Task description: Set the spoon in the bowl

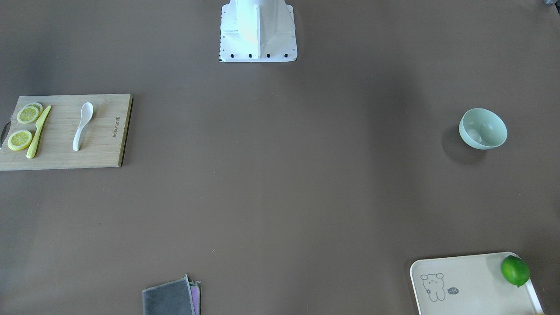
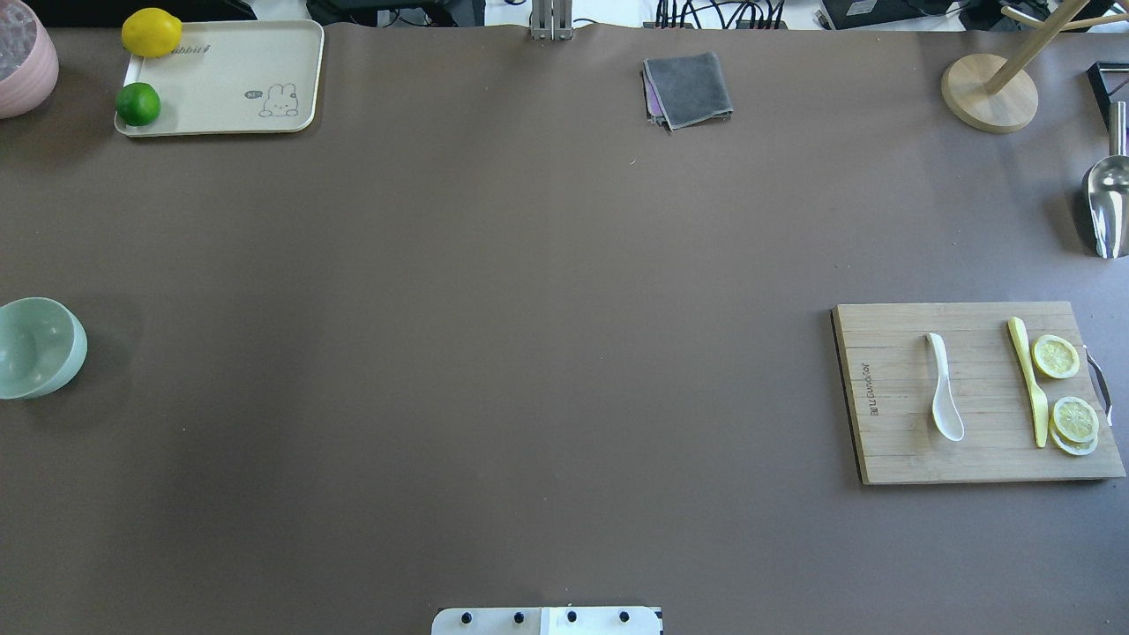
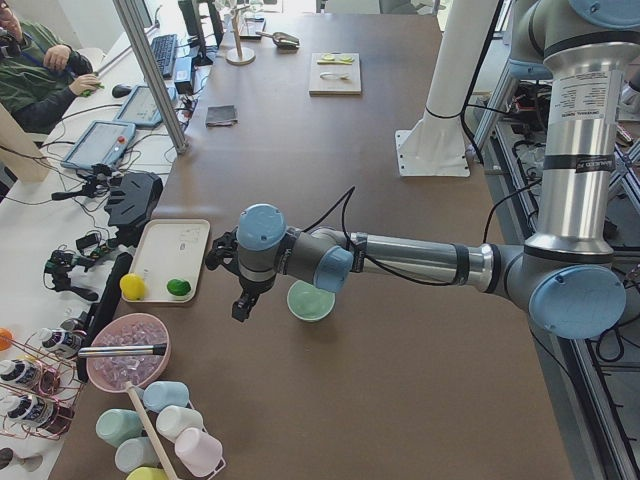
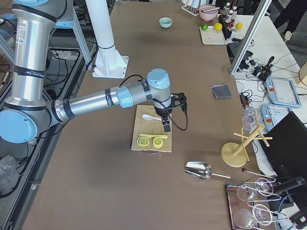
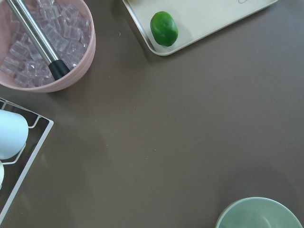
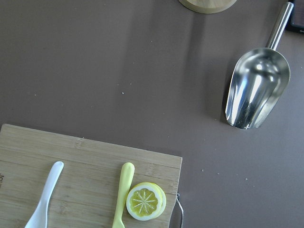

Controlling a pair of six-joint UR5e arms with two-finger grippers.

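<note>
The white spoon [image 2: 944,399] lies on a wooden cutting board [image 2: 891,441] at the table's right side, and also shows in the front view [image 1: 82,126] and the right wrist view [image 6: 45,194]. The mint-green bowl [image 2: 37,348] stands empty at the far left edge, and also shows in the front view [image 1: 482,128] and the left wrist view [image 5: 261,213]. My left gripper [image 3: 243,305] hangs above the table close beside the bowl [image 3: 311,300]. My right gripper [image 4: 166,127] hangs over the board near the spoon [image 4: 149,117]. I cannot tell whether either is open or shut.
A yellow knife [image 2: 1028,381] and lemon slices [image 2: 1056,356] share the board. A cream tray [image 2: 220,79] holds a lime [image 2: 138,104] and a lemon [image 2: 152,33]. A grey cloth [image 2: 688,88], metal scoop [image 2: 1107,203], wooden stand [image 2: 988,93] and pink ice bowl [image 5: 42,47] stand around the edges.
</note>
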